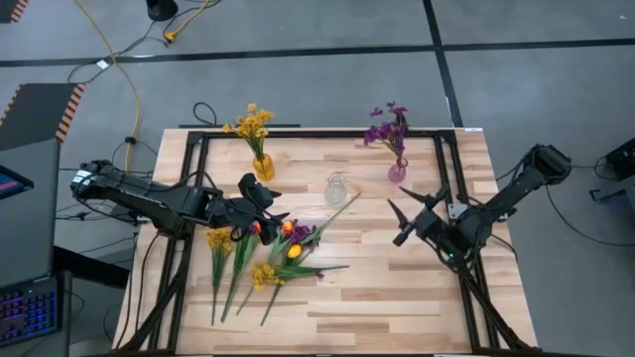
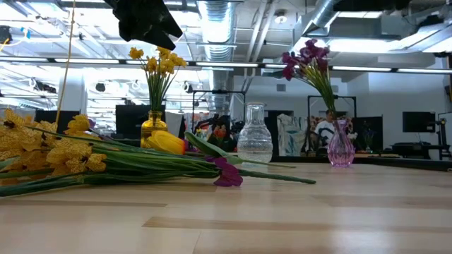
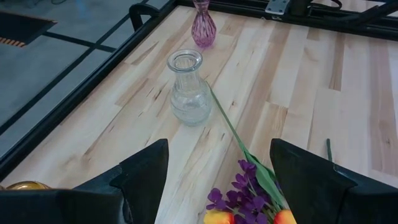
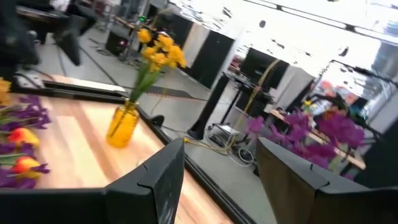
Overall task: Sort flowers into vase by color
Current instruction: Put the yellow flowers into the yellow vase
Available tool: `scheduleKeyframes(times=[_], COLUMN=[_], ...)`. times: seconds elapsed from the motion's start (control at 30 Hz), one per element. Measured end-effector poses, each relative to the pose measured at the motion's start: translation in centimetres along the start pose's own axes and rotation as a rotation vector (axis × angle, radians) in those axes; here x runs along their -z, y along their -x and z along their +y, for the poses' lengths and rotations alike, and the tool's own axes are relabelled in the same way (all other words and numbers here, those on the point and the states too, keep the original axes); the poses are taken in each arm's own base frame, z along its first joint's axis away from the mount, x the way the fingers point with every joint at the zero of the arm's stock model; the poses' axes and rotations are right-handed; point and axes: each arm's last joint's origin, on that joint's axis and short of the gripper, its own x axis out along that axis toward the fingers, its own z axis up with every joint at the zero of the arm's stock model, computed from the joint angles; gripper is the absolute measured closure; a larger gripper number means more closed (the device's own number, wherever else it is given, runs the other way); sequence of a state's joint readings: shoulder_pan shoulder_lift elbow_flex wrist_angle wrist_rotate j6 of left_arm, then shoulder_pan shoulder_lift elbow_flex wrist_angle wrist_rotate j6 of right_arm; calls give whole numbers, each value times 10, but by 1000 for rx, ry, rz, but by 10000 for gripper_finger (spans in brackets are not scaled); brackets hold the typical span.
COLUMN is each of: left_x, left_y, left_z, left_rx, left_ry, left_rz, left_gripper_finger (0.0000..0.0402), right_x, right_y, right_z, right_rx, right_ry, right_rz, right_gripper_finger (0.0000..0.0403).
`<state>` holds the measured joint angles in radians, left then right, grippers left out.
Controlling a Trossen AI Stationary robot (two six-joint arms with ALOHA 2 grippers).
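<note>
The flowers point(image 1: 260, 256) lie tangled in a heap on the table's point(image 1: 397, 297) left side — one pull could drag several stems along, or sweep the clear vase point(image 1: 336, 187) over. The left gripper point(image 1: 260, 220) hovers high over the heap, arm stretched in from the left, jaws spread and empty. The right gripper point(image 1: 409, 214) moves, open — raised, well right.

Two dark, jointed arms — matte black end effector fingers point(image 3: 143, 177), broad and wedge-shaped, black cabling alongside.
</note>
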<state>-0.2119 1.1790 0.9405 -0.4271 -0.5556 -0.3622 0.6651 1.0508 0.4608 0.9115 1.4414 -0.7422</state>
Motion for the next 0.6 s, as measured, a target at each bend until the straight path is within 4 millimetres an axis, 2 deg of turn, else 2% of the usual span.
scheduleKeyframes(times=[0.3, 0.6], left_x=[0, 0], left_y=[0, 0], left_z=[0, 0], left_rx=[0, 8], left_ry=[-3, -4], left_rz=[0, 5], left_gripper_finger=[132, 132], right_x=[-28, -53], right_y=[2, -14], right_z=[25, 44], right_rx=[-44, -5], right_ry=[157, 202], right_rz=[-3, 25], right_gripper_finger=[195, 197])
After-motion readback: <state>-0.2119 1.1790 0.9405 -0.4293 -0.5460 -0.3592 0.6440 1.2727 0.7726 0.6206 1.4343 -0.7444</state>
